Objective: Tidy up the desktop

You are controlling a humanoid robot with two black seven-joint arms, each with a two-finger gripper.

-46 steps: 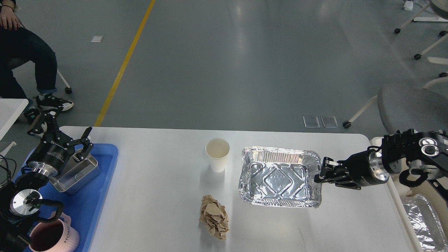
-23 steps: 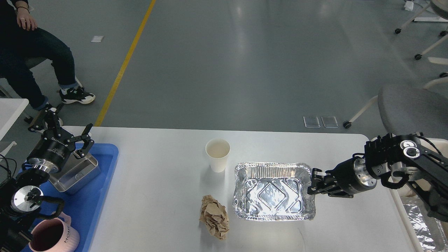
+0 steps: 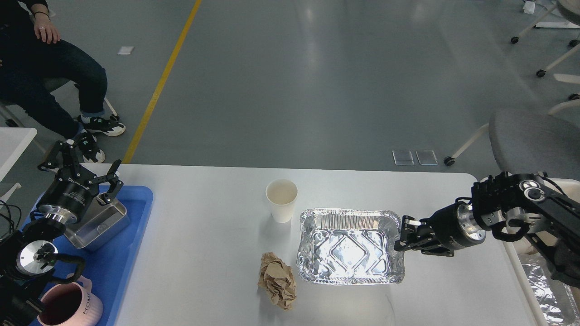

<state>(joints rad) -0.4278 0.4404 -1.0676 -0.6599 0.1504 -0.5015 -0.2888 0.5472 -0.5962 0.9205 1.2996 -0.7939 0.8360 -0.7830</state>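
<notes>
While the right end effector (image 3: 402,235) pinches the right-hand rim of the foil tray (image 3: 349,246), its fingers closed on that edge, the tray shows against the white bench (image 3: 204,253), right of centre; contact with the surface cannot be told. The tray lies directly to the left of the right end effector, with its long axis running left to right, roughly in line with the forearm. A paper cup (image 3: 281,199) stands upright just beside the tray's far-left corner, and a crumpled brown paper ball (image 3: 277,280) lies just beside its near-left corner. Open bench lies to the right of the tray and along the near edge. A second foil tray (image 3: 543,285) shows past the bench's right edge, a likely destination for this one.

The left end effector (image 3: 88,174) hovers with fingers spread wide over a steel container (image 3: 97,222) on the blue tray (image 3: 113,271), holding nothing; a pink mug (image 3: 68,308) stands near. The right arm is clearly the nearer one to the foil tray.
</notes>
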